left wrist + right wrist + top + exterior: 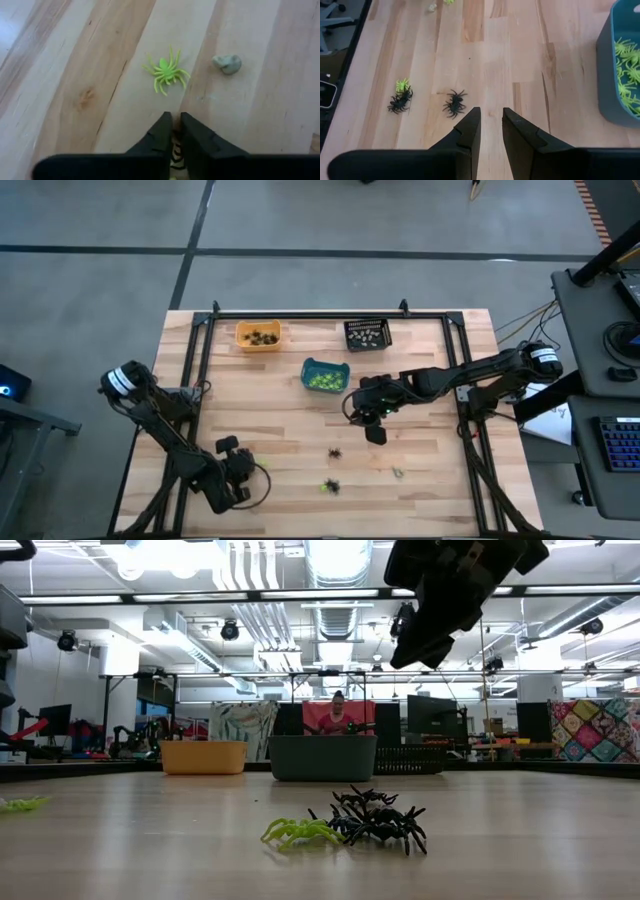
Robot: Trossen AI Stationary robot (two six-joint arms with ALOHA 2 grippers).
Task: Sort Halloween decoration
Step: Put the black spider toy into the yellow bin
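Observation:
My left gripper [175, 117] is down at the table's near left, shut on a black spider. Just beyond its tips a lime green spider [166, 72] and a pale grey trinket [227, 63] lie on the wood. My right gripper [491, 115] hangs nearly shut above mid-table, nothing between its fingers. Below it lie a black spider [454, 103] and a black spider tangled with a green one [400, 100]. At the far side stand the orange bin [258, 335], black bin [367, 334] and teal bin [325, 375]. My left gripper pinches a black spider between its two fingers, a little back from their tips. The fingers slant down at the table from its near left. Which part of the spider they have, and whether it rests on the wood, is hidden by the fingers.
A pale spider [397, 473] lies at the near right. Black frame rails run along the table's left, right and far edges [330, 315]. Bare wood lies between the bins and the loose spiders. A person [337, 715] shows in the room behind.

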